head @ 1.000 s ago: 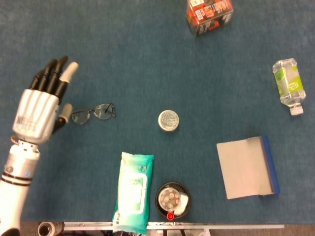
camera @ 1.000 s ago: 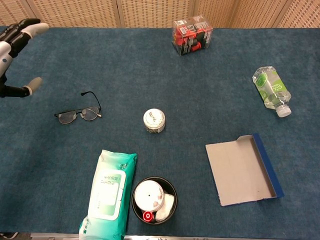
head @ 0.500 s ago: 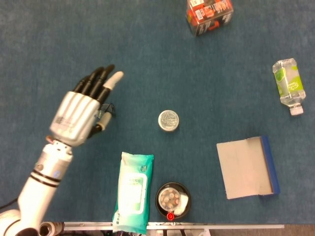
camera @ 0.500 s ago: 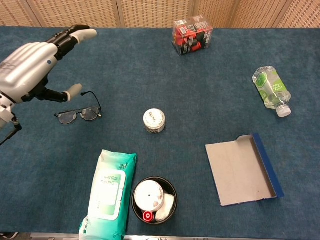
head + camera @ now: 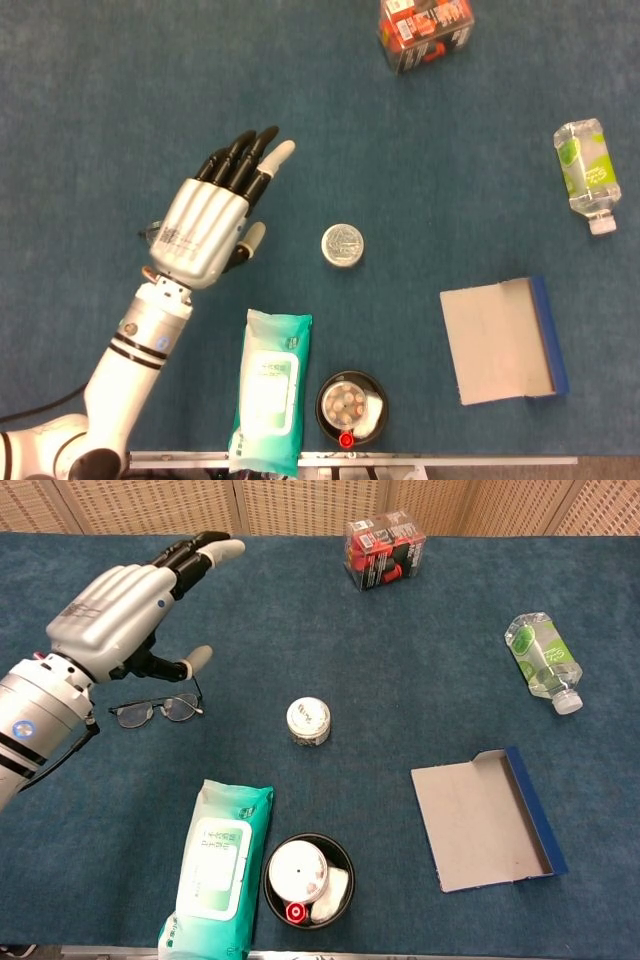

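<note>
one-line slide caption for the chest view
Left hand, fingers spread, hovers above eyeglasses on a blue table near a round tin.

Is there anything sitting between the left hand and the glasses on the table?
Nothing visible does. The left hand hovers open right above the glasses, and only bare table lies around them.
</note>
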`<state>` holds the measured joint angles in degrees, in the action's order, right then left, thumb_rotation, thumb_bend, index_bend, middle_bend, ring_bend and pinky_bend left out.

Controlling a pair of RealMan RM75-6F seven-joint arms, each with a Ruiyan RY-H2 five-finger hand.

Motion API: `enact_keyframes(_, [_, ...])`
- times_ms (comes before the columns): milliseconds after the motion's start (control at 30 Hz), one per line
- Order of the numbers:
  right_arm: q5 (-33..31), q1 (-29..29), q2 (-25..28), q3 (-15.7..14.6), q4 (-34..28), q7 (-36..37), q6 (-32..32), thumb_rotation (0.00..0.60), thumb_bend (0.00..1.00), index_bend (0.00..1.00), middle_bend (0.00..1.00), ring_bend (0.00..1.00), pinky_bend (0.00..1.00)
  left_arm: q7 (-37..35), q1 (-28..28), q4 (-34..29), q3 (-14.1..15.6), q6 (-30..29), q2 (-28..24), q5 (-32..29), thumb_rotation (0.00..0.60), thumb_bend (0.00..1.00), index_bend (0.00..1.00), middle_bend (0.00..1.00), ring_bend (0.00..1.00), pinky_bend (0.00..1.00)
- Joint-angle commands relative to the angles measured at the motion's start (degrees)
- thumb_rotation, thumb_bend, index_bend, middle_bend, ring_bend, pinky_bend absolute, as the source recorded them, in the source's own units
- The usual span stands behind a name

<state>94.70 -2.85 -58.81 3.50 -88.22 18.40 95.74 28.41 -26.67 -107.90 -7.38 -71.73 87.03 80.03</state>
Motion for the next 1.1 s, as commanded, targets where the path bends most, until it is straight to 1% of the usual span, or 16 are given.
enact_keyframes(33, [0.00,0.11,0.01,0.04,0.05,0.15,0.23,0.600,0.33,0.48,0.48,0.38,0.35,1.33,-0.60,0.76,-0.42,0.19,1.42,-1.30,0.600,0.36,0.00,0.00,0.00,0.16])
enact_keyframes(233, [0.00,0.19,0.08,0.06,0.18,0.50,0.38,0.600,0.33,0.48,0.48,0.38,0.35,3.20,-1.54,2.55,-0.64,0.67,3.67,-2.80,0.600,0.36,0.00,0.00,0.00,0.16])
enact_keyframes(467, [-0.11,0.23,0.11,0.14,0.30,0.77,0.45,0.600,0.33,0.48,0.48,0.38,0.35,4.50,-2.60,6.02,-1.43,1.03,5.79,-4.96,0.600,0.36,0.00,0.00,0.00,0.16])
enact_keyframes(633, [-0.10,0.22,0.08,0.12,0.27,0.63,0.34,0.600,0.33,0.48,0.48,0.38,0.35,4.53,-2.89,8.05,-1.88,0.99,6.43,-6.40,0.600,0.36,0.00,0.00,0.00,0.16])
enact_keyframes(800, [-0.08,0.18,0.01,0.10,0.21,0.33,0.22,0.600,0.33,0.48,0.48,0.38,0.35,5.19,-2.75,10.15,-1.85,-0.27,7.03,-6.65,0.600,0.36,0.00,0.00,0.00,0.16])
enact_keyframes(867, [-0.06,0.16,-0.02,0.08,0.18,0.23,0.15,0.600,0.33,0.48,0.48,0.38,0.35,5.45,-2.63,10.70,-1.70,-0.74,7.21,-6.61,0.600,0.38,0.00,0.00,0.00,0.16])
enact_keyframes(1000, [-0.15,0.08,-0.10,0.09,0.13,0.00,-0.08,0.600,0.33,0.48,0.48,0.38,0.35,5.67,-2.44,11.52,-1.40,-1.27,7.28,-6.67,0.600,0.45,0.00,0.00,0.00,0.16])
enact_keyframes(1100, [-0.19,0.04,-0.14,0.10,0.11,-0.11,-0.18,0.600,0.33,0.48,0.48,0.38,0.35,5.85,-2.35,12.15,-1.17,-1.36,7.26,-6.89,0.600,0.47,0.00,0.00,0.00,0.16])
